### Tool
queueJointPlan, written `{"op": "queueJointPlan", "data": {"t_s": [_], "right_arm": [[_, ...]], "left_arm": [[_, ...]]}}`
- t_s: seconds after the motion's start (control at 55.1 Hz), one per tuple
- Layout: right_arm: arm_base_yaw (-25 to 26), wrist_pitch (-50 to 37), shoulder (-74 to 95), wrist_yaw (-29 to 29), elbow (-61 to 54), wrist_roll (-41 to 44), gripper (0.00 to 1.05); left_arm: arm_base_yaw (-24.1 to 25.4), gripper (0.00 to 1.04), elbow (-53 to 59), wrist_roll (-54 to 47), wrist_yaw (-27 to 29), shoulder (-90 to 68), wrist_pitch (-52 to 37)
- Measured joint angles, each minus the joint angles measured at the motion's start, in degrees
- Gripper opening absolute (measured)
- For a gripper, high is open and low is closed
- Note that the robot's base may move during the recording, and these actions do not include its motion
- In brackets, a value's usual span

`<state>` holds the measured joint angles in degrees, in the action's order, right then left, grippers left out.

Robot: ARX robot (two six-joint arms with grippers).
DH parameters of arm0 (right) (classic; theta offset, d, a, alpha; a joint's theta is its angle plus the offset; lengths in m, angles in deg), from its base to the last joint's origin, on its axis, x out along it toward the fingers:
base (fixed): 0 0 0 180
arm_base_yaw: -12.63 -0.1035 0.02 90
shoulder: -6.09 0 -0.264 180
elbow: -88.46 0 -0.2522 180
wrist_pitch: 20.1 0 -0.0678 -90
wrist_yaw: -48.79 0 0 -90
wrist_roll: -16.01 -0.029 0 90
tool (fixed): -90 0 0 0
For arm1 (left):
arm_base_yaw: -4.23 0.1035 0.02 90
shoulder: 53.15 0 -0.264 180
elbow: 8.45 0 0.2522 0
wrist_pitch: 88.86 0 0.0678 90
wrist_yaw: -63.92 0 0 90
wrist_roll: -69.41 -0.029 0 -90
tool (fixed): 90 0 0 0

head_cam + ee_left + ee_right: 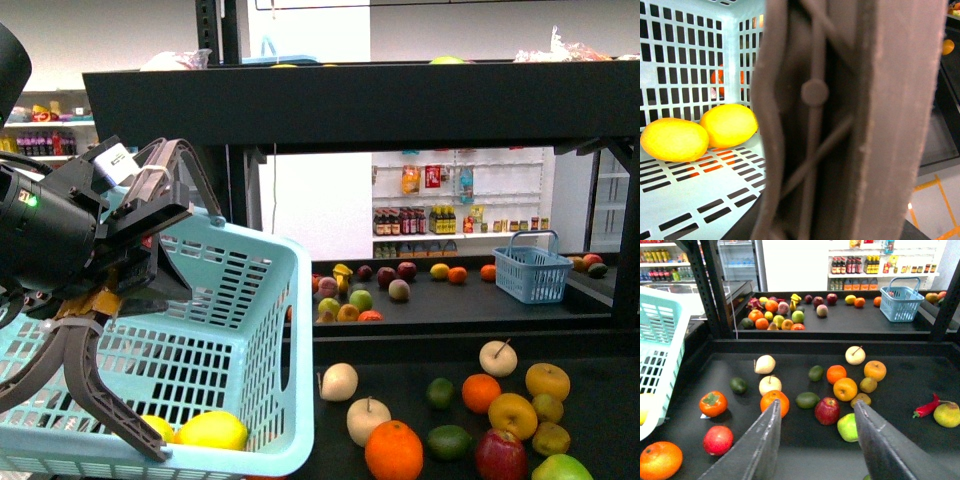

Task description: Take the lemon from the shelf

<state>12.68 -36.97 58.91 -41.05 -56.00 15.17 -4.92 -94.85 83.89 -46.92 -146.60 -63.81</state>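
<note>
A robot is facing a black tiered shelf [350, 105] whose wide trays are carrying loose fruit. The left gripper [185, 335] is sitting at the wall of a pale blue basket [255, 262], which is raised and tilted at the robot's left. Its fingers are showing above and below the basket's side, but I cannot tell whether they are clamping it. Two lemons [729, 125] are lying side by side on the basket floor. The right gripper [817, 407] is hanging over the lower tray [690, 375] with its fingers spread apart, holding nothing. No sure lemon is showing on that tray: the yellow fruits [875, 370] near its middle are looking round and orange-tinged. A small yellow fruit [850, 299] on the farther tray, near a small blue basket [900, 304], may be a lemon, though it is too small to tell. To do this step well, the right arm is probably needing to fix on one target first, then close across the fruit's narrow width. A red apple [827, 410], a green apple [847, 426] and an orange [775, 402] are crowding the space just under the fingers. The raised lip [840, 344] and a frame post [710, 290] are standing between the two trays. A red chilli [926, 407] is lying well apart from the cluster.
</note>
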Motion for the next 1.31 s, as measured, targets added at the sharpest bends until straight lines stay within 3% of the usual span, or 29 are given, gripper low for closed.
{"op": "queueJointPlan", "data": {"t_s": [0.236, 0.599, 1.308], "right_arm": [[0.0, -1.46, -6.71, 0.02, -8.44, 0.66, 0.02], [0.0, 0.92, -16.52, 0.0, -15.65, 0.55, 0.02], [0.0, 15.39, -37.62, -0.15, -21.03, 0.66, 0.02]], "left_arm": [[0.0, 0.28, 0.0, 0.02, 0.0, 0.0, 0.0], [0.0, 0.28, 0.0, 0.02, 0.0, 0.0, 0.0], [0.0, 0.28, 0.0, -0.02, 0.04, 0.0, 0.0]]}}
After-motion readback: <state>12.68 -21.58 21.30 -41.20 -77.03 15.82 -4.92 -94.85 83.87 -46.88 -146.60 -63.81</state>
